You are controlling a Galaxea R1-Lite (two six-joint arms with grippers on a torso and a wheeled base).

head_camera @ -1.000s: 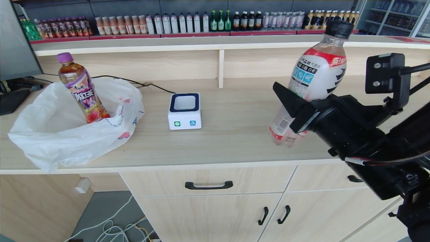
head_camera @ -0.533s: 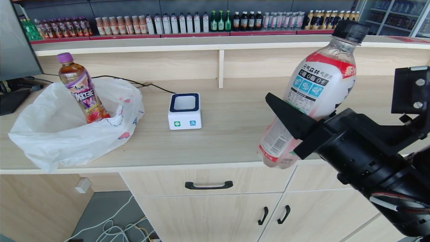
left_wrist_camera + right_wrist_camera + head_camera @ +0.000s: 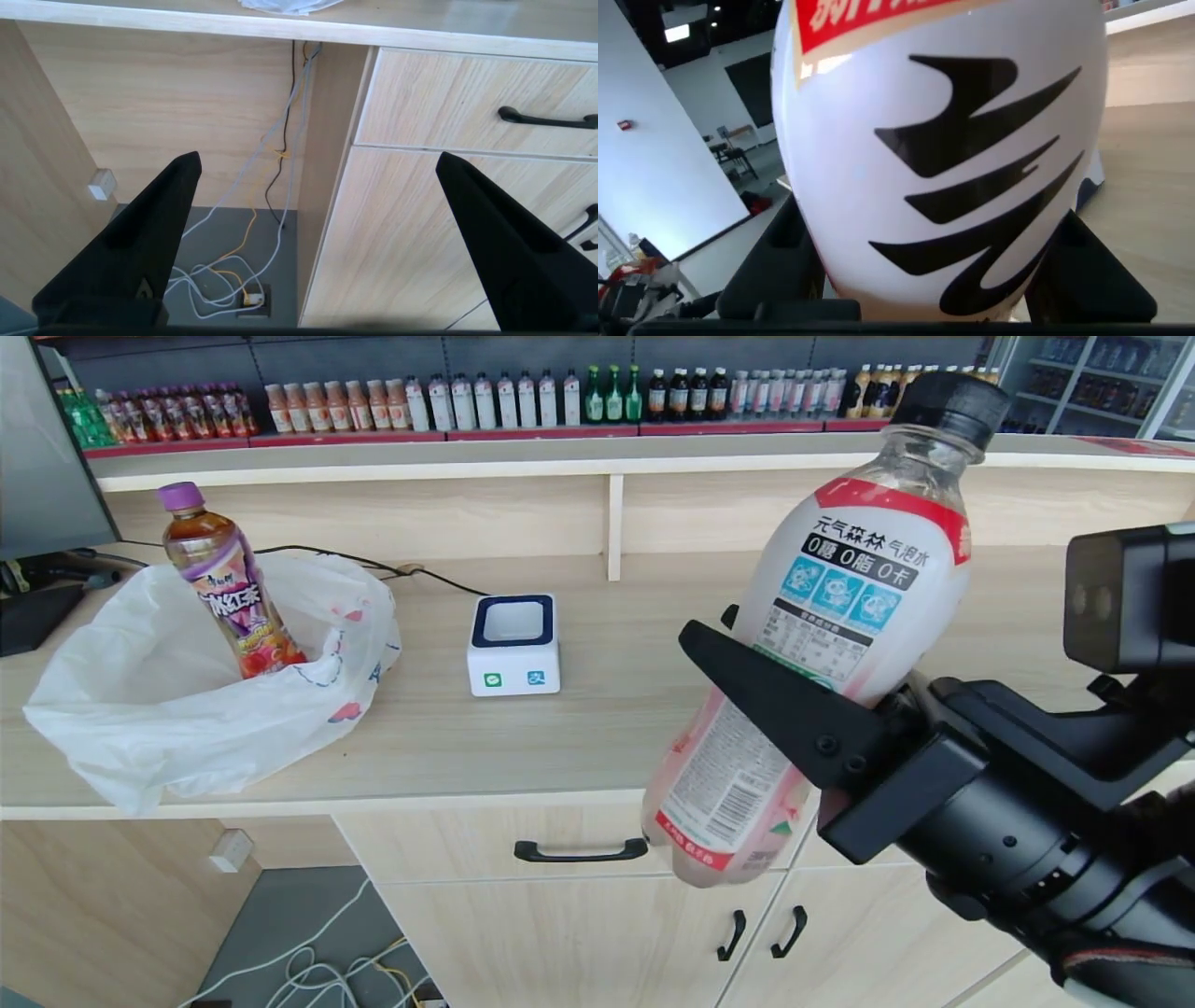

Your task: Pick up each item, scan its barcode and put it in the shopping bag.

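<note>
The left pincer [image 3: 318, 245] hangs low, below the desk's front edge, with its two fingers spread wide and nothing between them. Ahead of it are the cupboard front [image 3: 448, 103] and loose cables [image 3: 224, 280] on the floor.

Up on the desk [image 3: 635, 728], far to the left of the right pincer [image 3: 728, 639], lies the white bag [image 3: 187, 709], its mouth open and slumped. A tea bottle [image 3: 229, 583] with a purple cap stands inside it, leaning a little, with its neck above the bag's rim. A black cord [image 3: 373, 563] runs along the desk behind the bag.

Between the bag and the right pincer sits the scanner [image 3: 513, 644], a small white box with a dark-framed window on top. It is apart from both.

The right pincer is closed on the white bottle [image 3: 840, 616], gripping it at the waist, one finger across the front of the label and the other behind. The bottle is off the desk and tilted. Its black cap [image 3: 952, 406] points up and away from the pincer, and its pink base hangs below, in front of the drawer handle [image 3: 579, 849]. Its barcode [image 3: 738, 793] shows just under the front finger, facing the head camera.

Rows of drinks line the shelf [image 3: 560, 429] behind the desk.
</note>
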